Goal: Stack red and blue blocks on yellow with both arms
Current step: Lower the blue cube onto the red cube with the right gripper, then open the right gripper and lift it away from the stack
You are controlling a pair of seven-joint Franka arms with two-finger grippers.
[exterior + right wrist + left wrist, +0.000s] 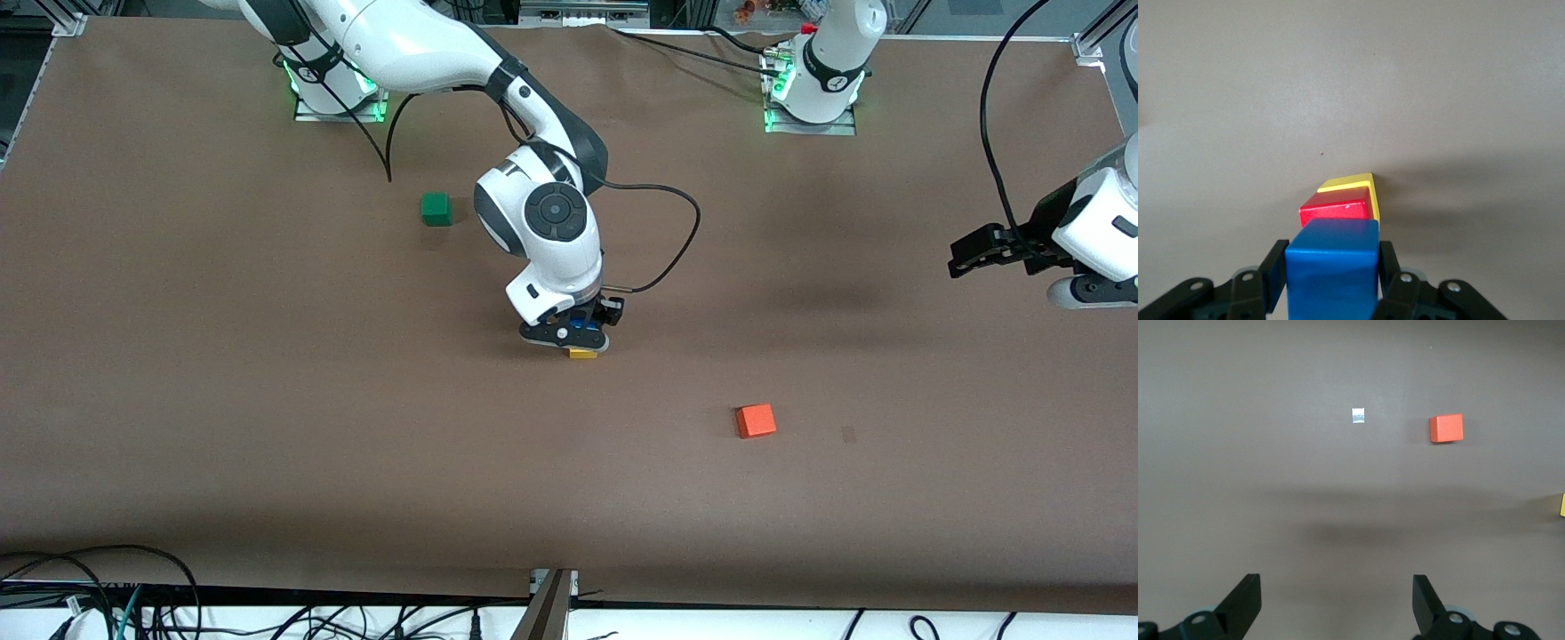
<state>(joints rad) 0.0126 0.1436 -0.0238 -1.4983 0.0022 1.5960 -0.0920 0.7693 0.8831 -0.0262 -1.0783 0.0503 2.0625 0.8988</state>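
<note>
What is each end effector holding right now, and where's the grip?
The right end effector is letting go of the blue cube, over the red cube on the yellow cube. The left end effector is open, holding nothing.

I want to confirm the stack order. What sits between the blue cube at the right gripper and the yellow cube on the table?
The red cube sits between the blue cube and the yellow cube, seen in the right wrist view; the right gripper is letting go of the blue.

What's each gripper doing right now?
Left gripper: open, empty, over bare table.
Right gripper: letting go of the small matte blue cube, over the red cube and yellow cube.
</note>
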